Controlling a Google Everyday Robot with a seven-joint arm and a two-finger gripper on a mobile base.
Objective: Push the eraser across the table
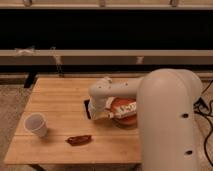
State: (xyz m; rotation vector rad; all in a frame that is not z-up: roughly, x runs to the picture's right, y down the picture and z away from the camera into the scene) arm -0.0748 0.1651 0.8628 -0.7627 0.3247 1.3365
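The eraser [87, 108] shows as a small black block on the light wooden table [55, 95], just left of the table's middle. My gripper [96, 111] is low over the tabletop right beside it, on its right side, and appears to touch it. The gripper is shut and holds nothing. The white arm reaches in from the right and hides the table's right part.
A white cup [36, 124] stands upright near the table's left edge. A reddish-brown oblong item [79, 140] lies near the front edge. A reddish bowl [126, 118] with a white-and-red item in it sits under the arm, right of the gripper.
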